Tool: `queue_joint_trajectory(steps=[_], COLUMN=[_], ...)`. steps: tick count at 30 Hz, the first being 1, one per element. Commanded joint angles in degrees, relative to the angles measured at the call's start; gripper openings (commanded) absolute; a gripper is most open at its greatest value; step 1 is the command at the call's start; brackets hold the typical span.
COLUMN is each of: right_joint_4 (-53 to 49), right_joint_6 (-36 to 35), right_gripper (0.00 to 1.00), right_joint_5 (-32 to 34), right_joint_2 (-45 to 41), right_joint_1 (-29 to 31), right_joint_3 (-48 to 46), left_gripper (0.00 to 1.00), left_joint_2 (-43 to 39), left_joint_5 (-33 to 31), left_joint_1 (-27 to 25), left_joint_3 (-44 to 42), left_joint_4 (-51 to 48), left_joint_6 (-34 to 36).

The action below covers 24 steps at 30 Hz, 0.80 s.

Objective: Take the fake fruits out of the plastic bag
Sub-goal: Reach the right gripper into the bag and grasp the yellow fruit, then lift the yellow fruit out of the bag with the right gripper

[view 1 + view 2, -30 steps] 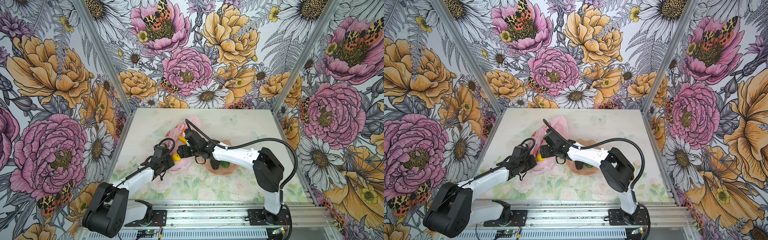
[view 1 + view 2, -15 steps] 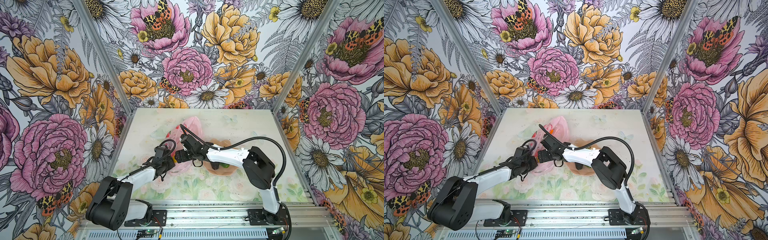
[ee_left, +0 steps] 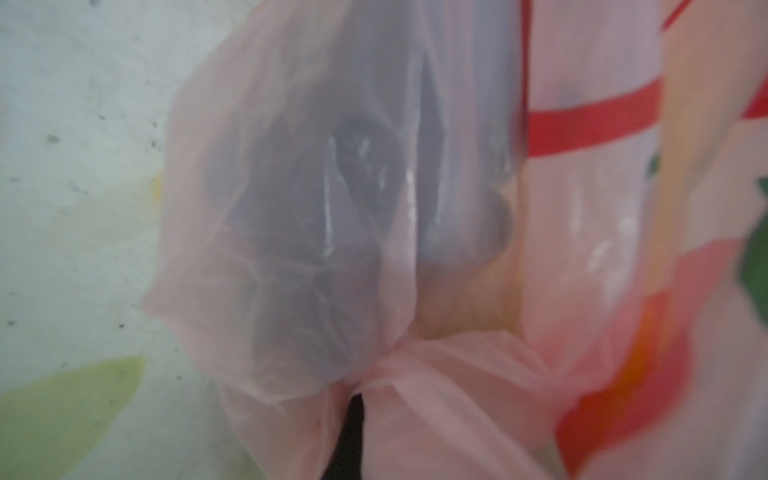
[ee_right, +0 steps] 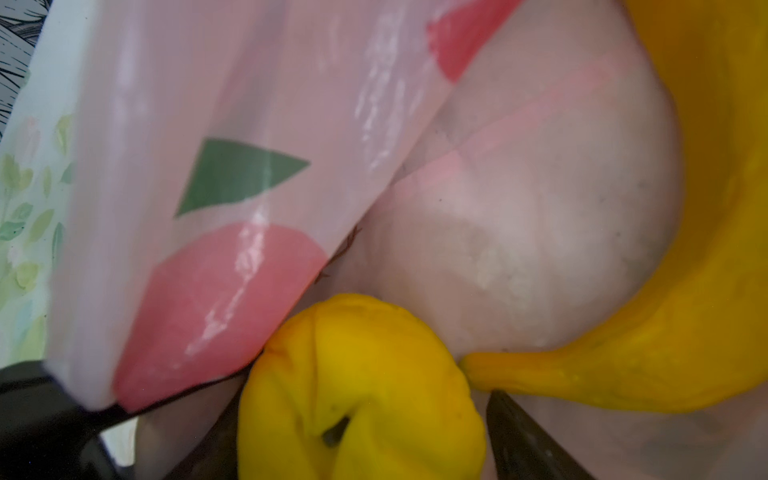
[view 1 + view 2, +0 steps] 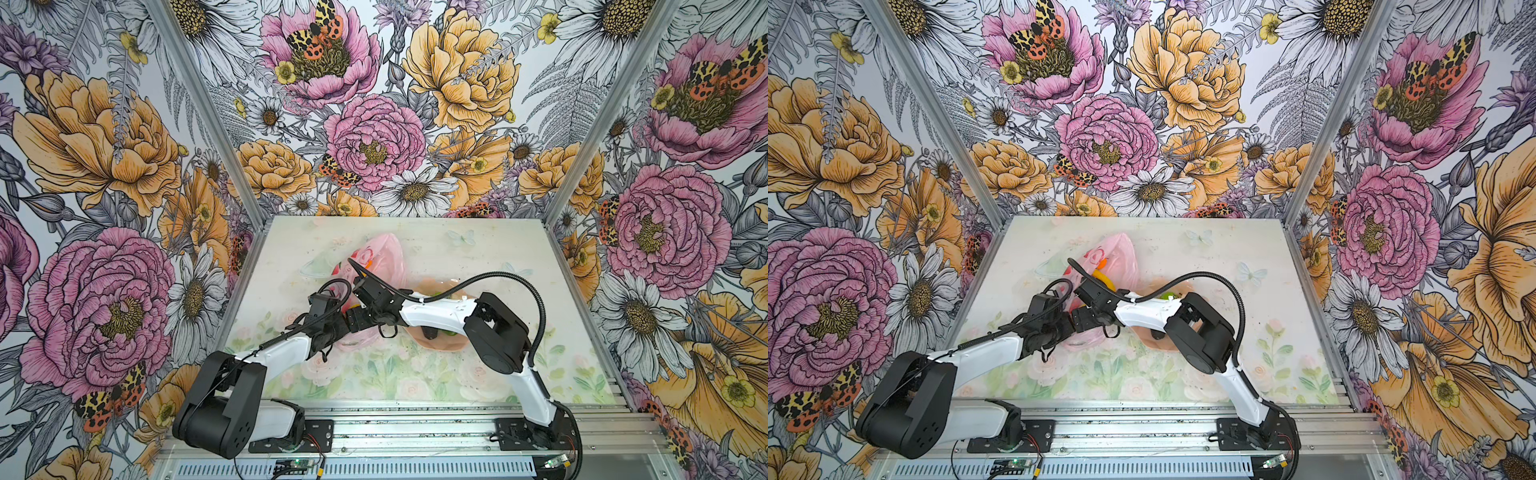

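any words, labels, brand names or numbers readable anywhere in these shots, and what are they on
No readable text anywhere.
plastic bag: only red and green printed shapes, no letters.
wallpaper: flowers and moths, no lettering.
small circuit board at the front rail: any markings are too small to read.

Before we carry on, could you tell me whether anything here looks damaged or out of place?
The round yellow plastic toy fruit between the right claw's open fingers looks dented, with a deep crease and a dark slit in its skin. Nothing else stands out.
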Motion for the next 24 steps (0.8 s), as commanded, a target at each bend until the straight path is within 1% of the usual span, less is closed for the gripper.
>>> queue_joint_trajectory(steps=[1,6,10,16,24], right_joint_4=[-0.2,-0.6,-0.7,-0.5,-0.4], right_joint_6=[-1.2,-2.0,-2.5,-3.4,-4.1], right_gripper=[0.79,0.74,0.67,0.66,0.66], right_joint_5=[2.4,3.1,3.0,3.2,2.9], right_joint_2=[2.1,3.0,1.1,-3.0,-6.2], right_joint_1=[0.0,-0.6,-0.9,-1.0,-1.1], right_joint_3=[3.0,5.1,4.8,2.9,1.8], left_gripper=[0.02,0.02,0.02,0.02,0.02], left_joint_2=[-1.2,-2.1,-2.2,-1.4,-2.0], left_joint_5=[1.1,1.1,1.4,1.7,1.7], left_joint_1=[0.6,1.4,1.7,1.9,2.5], left_joint_3=[-0.5,-0.6,-0.8,-0.7,-0.6], left_joint_4=[-0.1,-0.8,-0.5,-0.1,-0.4], left_joint_6=[0.3,1.0,1.0,1.0,1.2])
